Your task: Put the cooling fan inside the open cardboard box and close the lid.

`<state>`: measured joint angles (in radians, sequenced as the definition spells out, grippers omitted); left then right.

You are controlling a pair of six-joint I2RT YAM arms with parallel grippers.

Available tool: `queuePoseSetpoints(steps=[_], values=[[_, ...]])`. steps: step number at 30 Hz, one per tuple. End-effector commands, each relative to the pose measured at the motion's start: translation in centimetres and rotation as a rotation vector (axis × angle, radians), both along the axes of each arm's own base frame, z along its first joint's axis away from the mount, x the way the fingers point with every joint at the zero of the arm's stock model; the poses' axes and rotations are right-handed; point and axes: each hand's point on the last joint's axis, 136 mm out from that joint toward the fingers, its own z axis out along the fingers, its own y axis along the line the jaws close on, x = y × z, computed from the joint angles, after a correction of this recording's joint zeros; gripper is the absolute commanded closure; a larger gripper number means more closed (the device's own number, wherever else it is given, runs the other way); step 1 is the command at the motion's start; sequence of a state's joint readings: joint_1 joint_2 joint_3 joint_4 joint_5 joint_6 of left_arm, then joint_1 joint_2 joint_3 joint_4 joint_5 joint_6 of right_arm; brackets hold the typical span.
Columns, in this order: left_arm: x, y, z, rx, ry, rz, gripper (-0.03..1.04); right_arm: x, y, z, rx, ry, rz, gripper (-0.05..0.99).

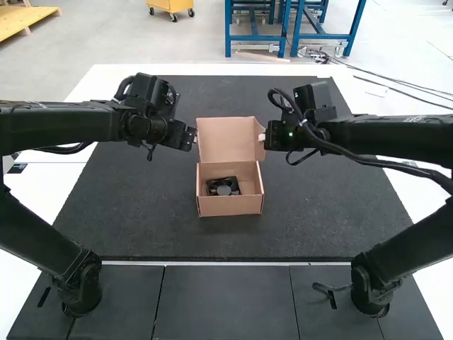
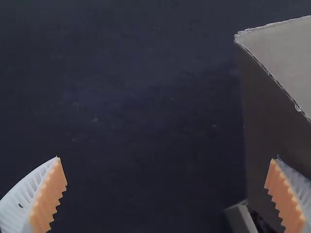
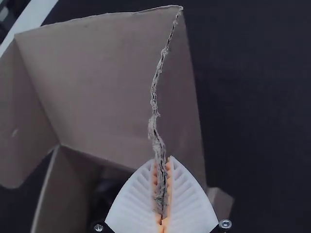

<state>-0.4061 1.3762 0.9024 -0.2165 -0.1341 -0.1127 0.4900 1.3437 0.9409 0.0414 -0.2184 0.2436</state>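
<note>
Cooling fan (image 1: 224, 187) in cardboard box (image 1: 230, 204); lid (image 1: 226, 138) not yet shut.
Fan lies flat on the box floor, box sits mid-way on the black mat (image 1: 127, 212), so step 1 looks done. Lid stands upright off the rear wall, so closing is what's left; I'd call it approx halfway. R gripper (image 3: 161, 162) is pinched tight on the lid's ragged side edge, w/ cardboard between the pads, and looks placed to tip it fwd & down. L gripper (image 2: 164, 161) hangs spread wide, holding nothing, just beside the lid's other side edge over the mat. Remaining, by my read: fold the lid over the opening, press it flat, prob. tuck the side flaps in.
</note>
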Motion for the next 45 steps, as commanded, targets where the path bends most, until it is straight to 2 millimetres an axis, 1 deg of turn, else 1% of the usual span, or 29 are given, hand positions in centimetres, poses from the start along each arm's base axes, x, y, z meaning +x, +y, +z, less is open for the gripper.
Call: queuePoseSetpoints(steps=[1, 9, 16, 21, 32, 39, 45], values=[[-0.1, -0.6, 1.4, -0.013, -0.033, -0.023, 0.04, -0.9, 0.9, 0.8, 0.043, -0.008, 0.025, 0.96], [-1.0, -0.3, 1.3, -0.004, -0.015, -0.027, 0.04, -1.6, 0.9, -0.2, 0.057, -0.008, 0.027, 0.96], [-1.8, -0.2, 1.3, 0.003, -0.001, -0.034, 0.04, -1.9, 1.2, -0.2, 0.074, -0.017, 0.035, 0.96], [-2.4, -0.4, 1.2, 0.006, 0.006, -0.045, 0.04, -2.6, 1.4, -0.6, 0.077, -0.011, 0.044, 0.96], [-3.6, 0.1, 0.7, 0.016, 0.028, -0.046, 0.04, -3.6, 0.8, -2.2, 0.083, 0.012, 0.035, 0.96], [-4.4, 0.4, 0.0, 0.021, 0.038, -0.049, 0.04, -3.9, 0.8, -2.8, 0.093, 0.024, 0.032, 0.96], [-4.7, 0.4, -0.2, 0.017, 0.043, -0.054, 0.04, -4.3, 1.0, -3.1, 0.102, 0.032, 0.038, 0.96]])
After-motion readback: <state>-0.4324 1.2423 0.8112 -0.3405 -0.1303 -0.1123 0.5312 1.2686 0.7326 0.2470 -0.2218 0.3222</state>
